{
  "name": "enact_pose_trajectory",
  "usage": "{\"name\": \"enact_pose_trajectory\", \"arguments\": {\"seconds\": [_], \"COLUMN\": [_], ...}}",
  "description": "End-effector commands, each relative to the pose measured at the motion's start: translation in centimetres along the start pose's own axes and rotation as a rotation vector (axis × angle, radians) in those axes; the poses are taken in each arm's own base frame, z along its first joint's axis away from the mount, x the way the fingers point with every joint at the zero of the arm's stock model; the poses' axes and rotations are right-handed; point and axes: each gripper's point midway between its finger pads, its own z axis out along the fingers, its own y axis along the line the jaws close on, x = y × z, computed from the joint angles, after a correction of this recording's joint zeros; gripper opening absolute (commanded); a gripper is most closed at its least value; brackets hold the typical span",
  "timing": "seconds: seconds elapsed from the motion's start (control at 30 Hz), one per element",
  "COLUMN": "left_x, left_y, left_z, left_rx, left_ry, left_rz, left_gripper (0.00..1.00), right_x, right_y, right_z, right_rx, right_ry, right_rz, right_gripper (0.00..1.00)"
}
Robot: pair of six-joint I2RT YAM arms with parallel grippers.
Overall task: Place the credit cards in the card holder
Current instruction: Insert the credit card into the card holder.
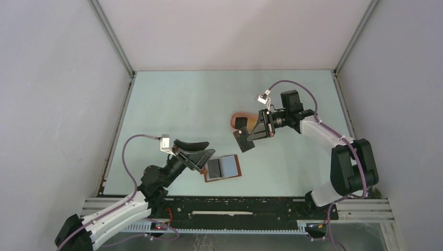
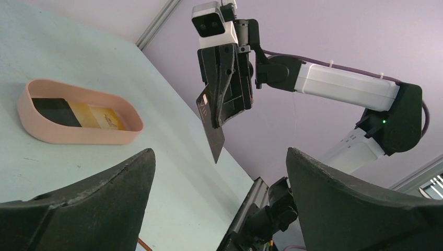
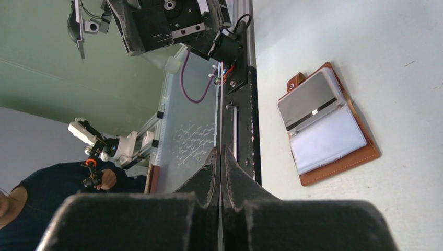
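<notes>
Left wrist view: a thin rectangular black card (image 2: 214,140) is clamped in the right gripper (image 2: 222,116); the left gripper (image 1: 209,148) is spread apart.

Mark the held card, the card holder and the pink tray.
held card (image 2: 213,138), left wrist view, lower dark face.
card holder (image 3: 329,141), right wrist view, clear pocket.
pink tray (image 2: 78,135), left wrist view, near wall.

Holder (image 1: 223,168): red-brown leather, open flat on bench (image 1: 183,104), grey-blue clear pockets up, snap tab at one edge.
Dark card (image 2: 213,140): pinched in R claw (image 2: 220,116), off bench, one corner hanging down.
Black card (image 2: 56,111) and tan card (image 2: 99,116): flat, side by side in pink tray (image 2: 78,137).
</notes>
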Motion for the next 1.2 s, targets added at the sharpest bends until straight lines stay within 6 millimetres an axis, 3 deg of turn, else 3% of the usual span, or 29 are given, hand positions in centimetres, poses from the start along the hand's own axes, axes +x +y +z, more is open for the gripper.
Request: {"name": "enact_pose_trajectory", "arguments": {"seconds": [0.0, 0.53, 0.93, 1.17], "left_x": [3.8, 5.2, 5.5, 5.7], "left_y": [4.3, 3.6, 3.2, 2.2], "left_z": [-2.6, -0.9, 2.1, 4.8], "left_rx": [-0.090, -0.059, -0.042, 0.017], "left_ry": [0.059, 0.124, 0.147, 0.166], "left_rz": [-0.044, -0.146, -0.188, -0.201], "left_gripper": [1.00, 0.99, 0.89, 0.76], "right_x": [0.1, 0.1, 0.4, 0.8], "right_y": [0.0, -0.8, -0.4, -0.4], "right_z": [0.4, 0.3, 1.0, 1.4], "right_rx": [-0.026, -0.019, -0.051, -0.063], "right_ry": [0.012, 0.006, 0.026, 0.040], "right_rz": [-0.020, 0.008, 0.017, 0.028], "right_gripper": [0.00, 0.00, 0.00, 0.00]}}
